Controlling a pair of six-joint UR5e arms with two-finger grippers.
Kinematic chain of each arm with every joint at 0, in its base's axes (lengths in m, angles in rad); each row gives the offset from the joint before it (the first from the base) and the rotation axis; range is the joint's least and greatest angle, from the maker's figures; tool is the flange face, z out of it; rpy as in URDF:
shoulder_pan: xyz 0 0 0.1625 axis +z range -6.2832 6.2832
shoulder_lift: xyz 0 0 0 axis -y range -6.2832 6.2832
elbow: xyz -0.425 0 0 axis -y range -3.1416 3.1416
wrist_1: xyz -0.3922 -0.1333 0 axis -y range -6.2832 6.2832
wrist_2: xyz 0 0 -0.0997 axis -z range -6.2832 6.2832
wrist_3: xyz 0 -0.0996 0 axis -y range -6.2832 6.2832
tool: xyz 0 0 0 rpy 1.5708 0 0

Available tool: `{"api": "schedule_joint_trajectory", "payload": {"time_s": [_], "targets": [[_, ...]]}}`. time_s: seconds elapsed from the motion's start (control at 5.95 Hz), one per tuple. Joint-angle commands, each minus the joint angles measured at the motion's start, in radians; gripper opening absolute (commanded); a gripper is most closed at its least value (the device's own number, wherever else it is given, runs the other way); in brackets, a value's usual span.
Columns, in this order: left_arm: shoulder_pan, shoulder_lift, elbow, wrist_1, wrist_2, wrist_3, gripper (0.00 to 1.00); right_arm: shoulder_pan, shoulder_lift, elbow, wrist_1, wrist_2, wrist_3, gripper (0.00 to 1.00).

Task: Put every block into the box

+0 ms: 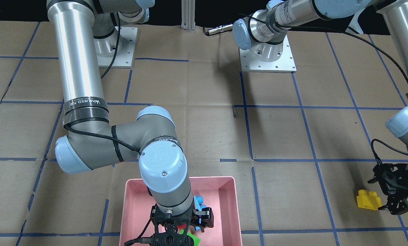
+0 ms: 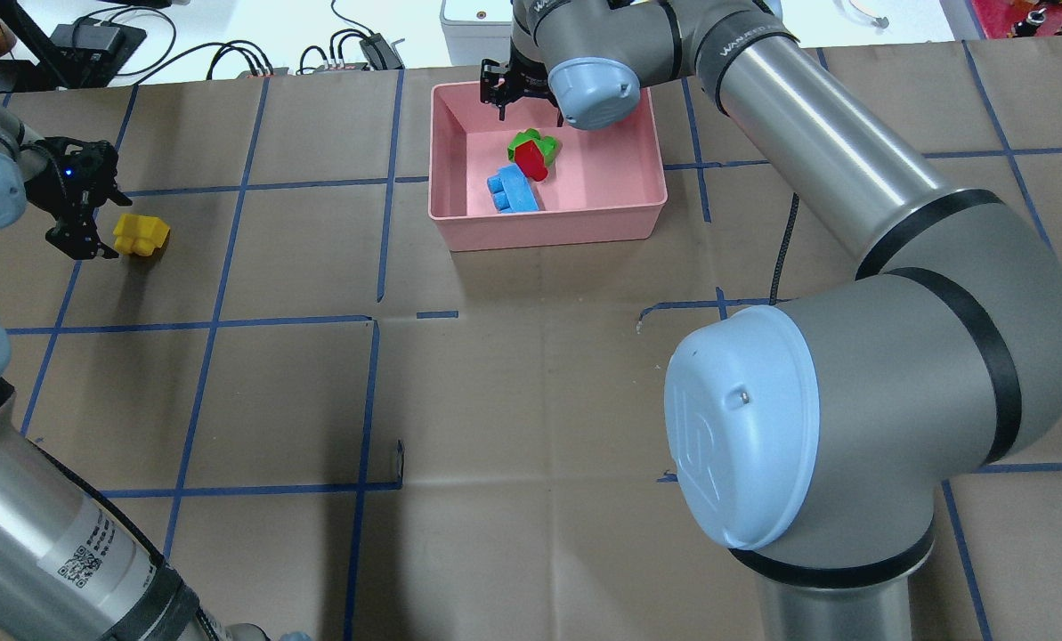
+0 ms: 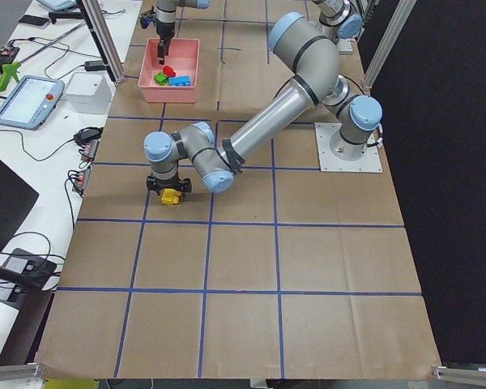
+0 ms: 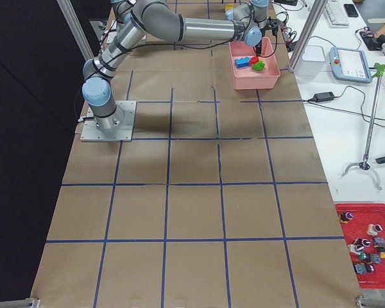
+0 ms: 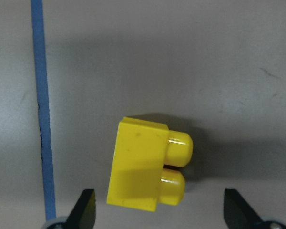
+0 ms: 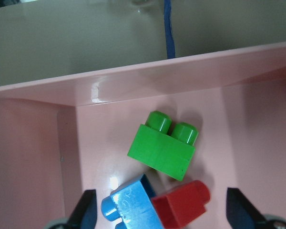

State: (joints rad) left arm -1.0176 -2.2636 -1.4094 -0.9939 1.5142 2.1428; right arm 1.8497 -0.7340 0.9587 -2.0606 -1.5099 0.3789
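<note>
The yellow block (image 5: pixel 150 169) lies on its side on the brown table, apart from the box. My left gripper (image 5: pixel 162 214) is open just above it, a fingertip on each side; it stands beside the block (image 2: pixel 141 234) in the overhead view (image 2: pixel 96 218). The pink box (image 2: pixel 548 227) holds the green block (image 2: pixel 531 141), the red block (image 2: pixel 535 160) and the light-blue block (image 2: pixel 513 190). My right gripper (image 6: pixel 162 214) is open and empty above the box, over the green block (image 6: pixel 164 148), the red block (image 6: pixel 183 205) and the blue block (image 6: pixel 131 205).
Blue tape lines cross the brown paper table; one line (image 5: pixel 43 119) runs just left of the yellow block. My right arm's elbow (image 2: pixel 851 418) looms large over the near right of the table. Cables and devices (image 2: pixel 228 53) lie beyond the far edge.
</note>
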Motion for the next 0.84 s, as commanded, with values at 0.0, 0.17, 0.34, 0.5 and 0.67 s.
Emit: {"api": "schedule_joint_trajectory", "payload": {"time_s": [0.0, 0.17, 0.34, 0.5, 0.67], "targets": [[-0.003, 0.012, -0.083, 0.096, 0.0, 0.008, 0.96, -0.007, -0.01, 0.005, 0.014, -0.007, -0.006, 1.0], [-0.003, 0.018, -0.095, 0.1, 0.0, 0.009, 0.96, -0.032, -0.094, 0.008, 0.163, -0.01, -0.137, 1.0], [-0.001, 0.012, -0.091, 0.101, 0.0, 0.009, 0.96, -0.07, -0.201, 0.011, 0.321, -0.016, -0.266, 1.0], [0.001, 0.01, -0.091, 0.103, 0.0, 0.012, 0.95, -0.09, -0.319, 0.049, 0.402, -0.088, -0.302, 1.0], [0.001, 0.01, -0.086, 0.103, 0.0, 0.017, 0.91, -0.095, -0.495, 0.245, 0.39, -0.11, -0.298, 1.0]]}}
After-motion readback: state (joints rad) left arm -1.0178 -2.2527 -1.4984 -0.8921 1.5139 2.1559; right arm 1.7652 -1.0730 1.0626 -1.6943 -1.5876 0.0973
